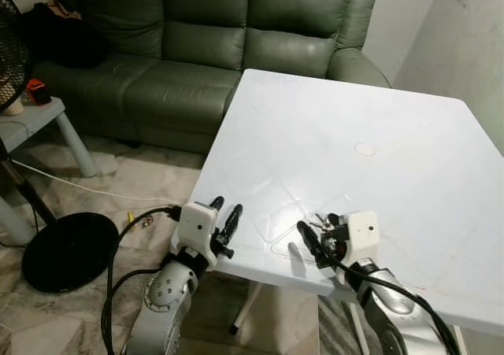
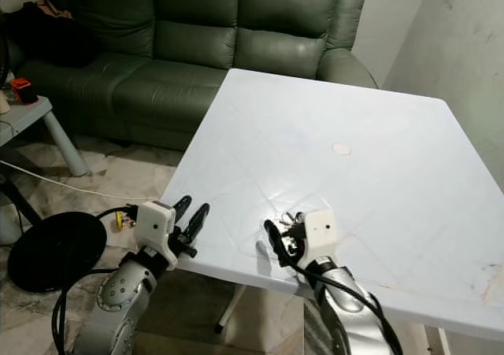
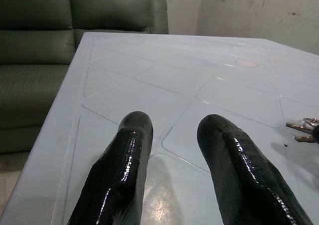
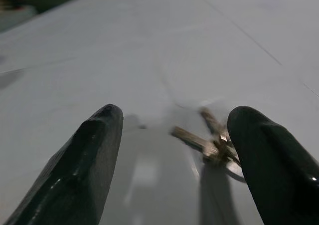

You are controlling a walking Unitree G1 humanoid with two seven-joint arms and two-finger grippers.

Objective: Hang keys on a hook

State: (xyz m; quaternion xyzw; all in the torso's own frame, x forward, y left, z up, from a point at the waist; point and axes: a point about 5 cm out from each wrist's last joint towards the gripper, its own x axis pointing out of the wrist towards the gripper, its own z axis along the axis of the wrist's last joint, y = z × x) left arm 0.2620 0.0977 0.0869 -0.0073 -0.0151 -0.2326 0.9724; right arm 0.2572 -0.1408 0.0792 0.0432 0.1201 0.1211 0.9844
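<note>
A small bunch of keys (image 1: 321, 223) lies flat on the white table (image 1: 394, 111), close to its front edge. My right gripper (image 1: 319, 234) is low over the table, open, with the keys (image 4: 215, 141) lying on the surface between its fingers and nearer one of them; nothing is gripped. My left gripper (image 1: 227, 207) hovers open and empty at the table's front left corner, a short way left of the keys (image 3: 302, 126).
A green leather sofa (image 1: 205, 48) stands behind the table. On the tiled floor to the left are a fan's round black base (image 1: 67, 251), loose cables (image 1: 142, 217) and a small pale side table (image 1: 35, 123). A wall (image 1: 472, 48) borders the table's right.
</note>
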